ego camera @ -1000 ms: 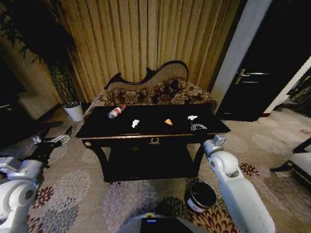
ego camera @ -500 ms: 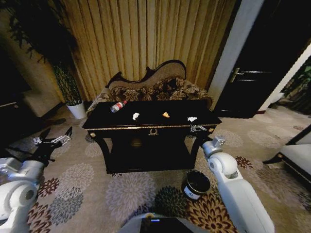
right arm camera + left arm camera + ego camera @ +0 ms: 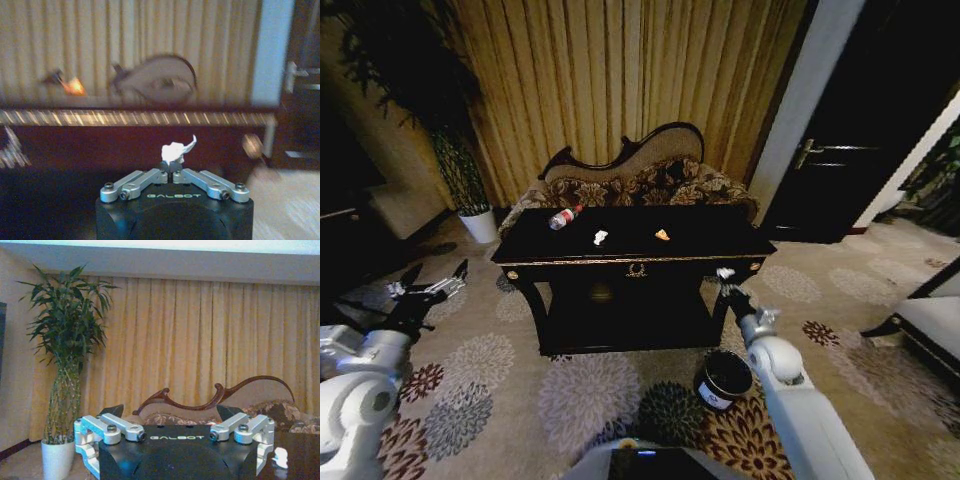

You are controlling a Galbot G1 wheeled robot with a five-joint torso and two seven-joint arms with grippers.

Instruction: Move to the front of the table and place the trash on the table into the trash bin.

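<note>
The black table [image 3: 720, 245] with gold trim stands in front of me. On it lie a clear bottle [image 3: 560, 217] with a red cap at the far left, a white scrap [image 3: 600, 237] and a small orange piece [image 3: 662, 235]. My right gripper [image 3: 726, 284] hangs just off the table's front right corner, below the top, shut on another white crumpled scrap [image 3: 724, 272]. The right wrist view shows that scrap [image 3: 176, 149] pinched at the tips of the right gripper [image 3: 171, 165], with the orange piece [image 3: 75, 87] beyond the table's gold edge [image 3: 135, 117]. The dark round trash bin [image 3: 723, 378] stands on the carpet below it. My left gripper [image 3: 425, 290] is open, low at the left.
A patterned sofa [image 3: 640, 185] sits behind the table against the curtains. A potted plant [image 3: 470, 215] in a white pot stands at the back left, also in the left wrist view [image 3: 62, 390]. A dark door [image 3: 860, 140] is at the right. Flowered carpet surrounds the table.
The right gripper has taken the white scrap off the table's right end and drawn it back and down past the front edge. The left arm has stayed put.
</note>
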